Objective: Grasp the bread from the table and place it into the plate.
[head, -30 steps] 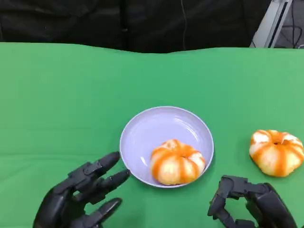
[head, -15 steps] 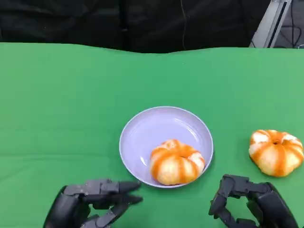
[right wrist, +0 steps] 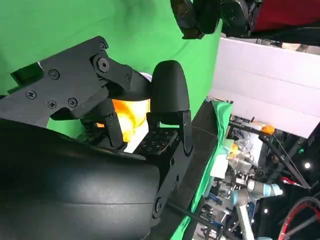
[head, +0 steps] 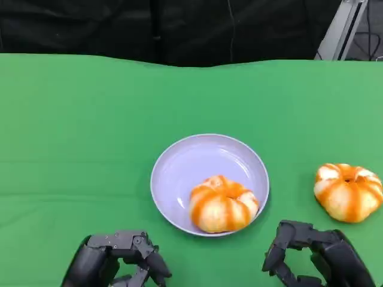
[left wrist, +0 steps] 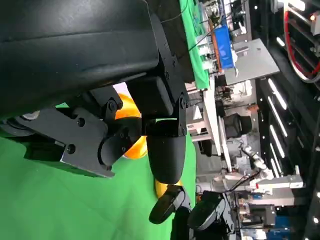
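Observation:
An orange-striped bread (head: 222, 204) lies in the pale lilac plate (head: 179, 161) at the table's middle. A second bread (head: 348, 191) of the same kind sits on the green cloth to the plate's right. My left hand (head: 114, 260) is at the near edge, left of the plate, with its fingers curled in on nothing. My right hand (head: 317, 257) is low at the near right, just in front of the second bread, fingers bent inward and empty. In the left wrist view a bread (left wrist: 134, 145) shows past the fingers (left wrist: 165, 150). The right wrist view shows a bread (right wrist: 127, 112) behind its fingers (right wrist: 170, 92).
Green cloth (head: 90, 119) covers the whole table up to a dark backdrop at the far edge. A grey metal frame (head: 341, 30) stands at the far right corner. In the right wrist view my other hand (right wrist: 210, 15) appears across the cloth.
My left hand's fingers have curled in from a spread pose, and the hand has drawn back from the plate toward the near edge. The right hand and both breads stay put.

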Motion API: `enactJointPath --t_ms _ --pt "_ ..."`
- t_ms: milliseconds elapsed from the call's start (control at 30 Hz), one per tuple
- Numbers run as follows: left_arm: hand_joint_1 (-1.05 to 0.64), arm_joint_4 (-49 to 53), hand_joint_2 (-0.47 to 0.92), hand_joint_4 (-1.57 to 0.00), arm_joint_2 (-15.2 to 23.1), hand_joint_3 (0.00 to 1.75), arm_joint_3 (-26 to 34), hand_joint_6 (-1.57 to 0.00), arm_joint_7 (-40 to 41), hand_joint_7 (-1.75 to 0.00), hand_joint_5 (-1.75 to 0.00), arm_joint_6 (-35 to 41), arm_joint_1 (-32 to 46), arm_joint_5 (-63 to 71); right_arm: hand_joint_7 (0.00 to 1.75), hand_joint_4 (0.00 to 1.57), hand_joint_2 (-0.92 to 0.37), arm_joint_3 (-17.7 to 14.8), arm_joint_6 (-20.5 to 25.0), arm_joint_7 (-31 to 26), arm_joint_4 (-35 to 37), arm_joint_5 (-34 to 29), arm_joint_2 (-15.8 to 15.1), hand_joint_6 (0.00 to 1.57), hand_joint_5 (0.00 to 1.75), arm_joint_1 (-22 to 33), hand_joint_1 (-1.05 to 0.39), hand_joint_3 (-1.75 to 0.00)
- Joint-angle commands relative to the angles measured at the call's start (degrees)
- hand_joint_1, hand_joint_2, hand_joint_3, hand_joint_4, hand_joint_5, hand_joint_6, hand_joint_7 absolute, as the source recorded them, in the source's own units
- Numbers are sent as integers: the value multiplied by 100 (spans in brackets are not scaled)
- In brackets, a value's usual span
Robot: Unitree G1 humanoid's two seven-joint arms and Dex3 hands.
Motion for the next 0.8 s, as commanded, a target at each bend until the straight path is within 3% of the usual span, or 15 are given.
enactJointPath --t_ms 33,800 --pt "-7 60 56 -95 69 111 -39 -100 -26 -118 -147 -84 0 -100 131 80 -62 -16 24 -11 -104 22 -66 80 159 35 -22 -90" --pt "-7 168 49 -87 55 126 -348 -90 -35 -131 -157 -211 77 39 131 80 -63 -12 70 -7 -151 21 -65 81 159 59 -22 -90"
